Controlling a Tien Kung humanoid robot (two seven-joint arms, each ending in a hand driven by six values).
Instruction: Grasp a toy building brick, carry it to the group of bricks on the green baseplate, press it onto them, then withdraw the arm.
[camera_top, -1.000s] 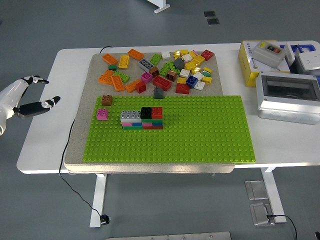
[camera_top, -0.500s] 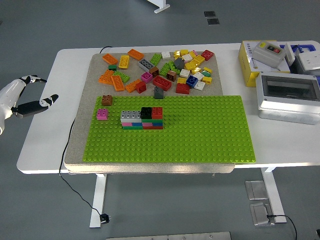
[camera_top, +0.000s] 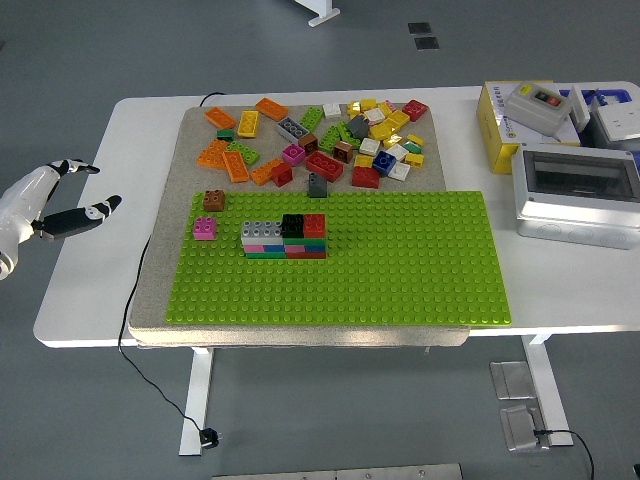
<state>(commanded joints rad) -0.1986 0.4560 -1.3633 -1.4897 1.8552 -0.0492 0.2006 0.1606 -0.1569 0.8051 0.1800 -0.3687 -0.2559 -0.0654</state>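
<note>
The green baseplate (camera_top: 400, 270) lies on a grey mat. On its left part stands the group of bricks (camera_top: 285, 238): grey, black and red on top of pink, blue, green and red layers. A single pink brick (camera_top: 205, 229) and a brown brick (camera_top: 213, 200) stand to its left. A pile of loose bricks (camera_top: 320, 145) in orange, yellow, red, white and green lies on the mat beyond the plate. My left hand (camera_top: 75, 195) hovers at the table's left edge, fingers spread, holding nothing, well apart from the bricks. The right arm is out of view.
A grey electrical box (camera_top: 577, 195) and a yellow box with white parts (camera_top: 545, 115) stand at the table's right end. A black cable (camera_top: 140, 290) hangs down off the table's left front.
My left hand drifted a little toward the left edge, then came back slightly right and down. The bricks have not moved.
</note>
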